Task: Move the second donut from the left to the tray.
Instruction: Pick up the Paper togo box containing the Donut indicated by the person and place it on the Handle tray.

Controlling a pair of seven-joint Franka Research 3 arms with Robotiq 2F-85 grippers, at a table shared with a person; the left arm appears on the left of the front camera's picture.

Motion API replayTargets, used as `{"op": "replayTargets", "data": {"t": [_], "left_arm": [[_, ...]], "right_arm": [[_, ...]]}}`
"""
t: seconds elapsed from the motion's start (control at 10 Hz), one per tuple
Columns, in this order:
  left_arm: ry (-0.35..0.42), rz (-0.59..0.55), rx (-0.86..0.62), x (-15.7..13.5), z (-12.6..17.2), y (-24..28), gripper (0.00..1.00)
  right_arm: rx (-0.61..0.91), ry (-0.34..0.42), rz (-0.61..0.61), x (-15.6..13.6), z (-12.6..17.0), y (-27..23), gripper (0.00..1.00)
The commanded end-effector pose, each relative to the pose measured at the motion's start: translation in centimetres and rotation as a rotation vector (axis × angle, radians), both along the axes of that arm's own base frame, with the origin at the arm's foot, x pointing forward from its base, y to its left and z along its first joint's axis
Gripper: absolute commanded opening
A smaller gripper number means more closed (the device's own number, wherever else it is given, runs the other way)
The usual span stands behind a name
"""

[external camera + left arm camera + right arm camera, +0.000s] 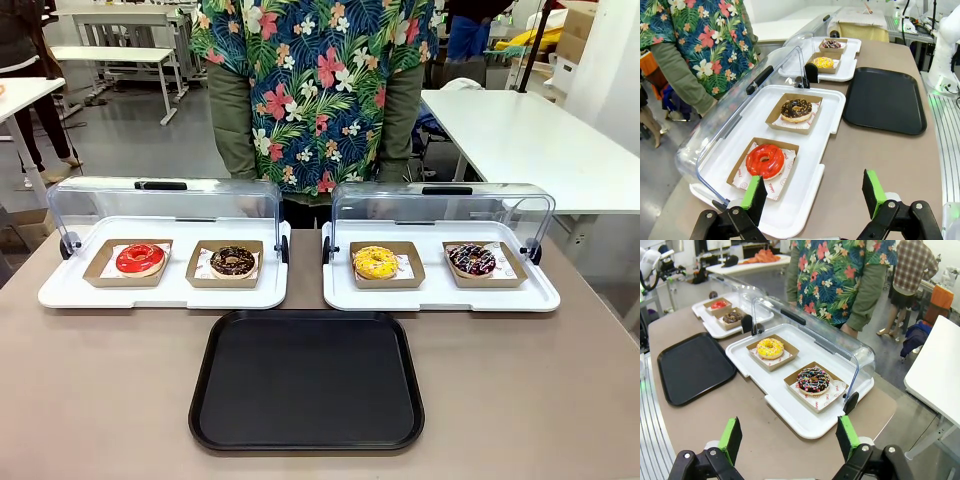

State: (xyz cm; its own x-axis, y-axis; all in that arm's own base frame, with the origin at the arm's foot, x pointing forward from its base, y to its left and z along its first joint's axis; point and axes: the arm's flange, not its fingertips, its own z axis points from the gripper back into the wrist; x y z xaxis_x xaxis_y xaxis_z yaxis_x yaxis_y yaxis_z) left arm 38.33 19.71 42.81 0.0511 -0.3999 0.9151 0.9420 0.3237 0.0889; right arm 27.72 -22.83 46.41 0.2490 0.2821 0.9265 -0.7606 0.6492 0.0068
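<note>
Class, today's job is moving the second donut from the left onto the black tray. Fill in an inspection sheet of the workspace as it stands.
Surface: brown table.
Job's things: chocolate donut in its cardboard holder on the left display tray, lid up; black tray nearer the robot, nothing on it.
Clutter: red donut, yellow donut, streaked donut; right display tray, lid up.
Grippers: left gripper and right gripper open, holding nothing.
Cables: nothing seen on the table.
Surroundings: person in a flowered shirt at the far edge; white table behind.
</note>
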Motion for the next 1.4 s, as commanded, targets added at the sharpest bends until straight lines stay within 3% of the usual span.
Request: {"op": "replayTargets", "data": {"t": [0.0,1.3], "left_arm": [[0.013,0.002,0.009,-0.11,0.29,-0.05,1.0],[0.013,0.002,0.009,-0.11,0.29,-0.05,1.0]], "right_arm": [[0.003,-0.04,0.003,0.36,0.16,-0.17,1.0],[0.003,-0.04,0.003,0.36,0.16,-0.17,1.0]]}}
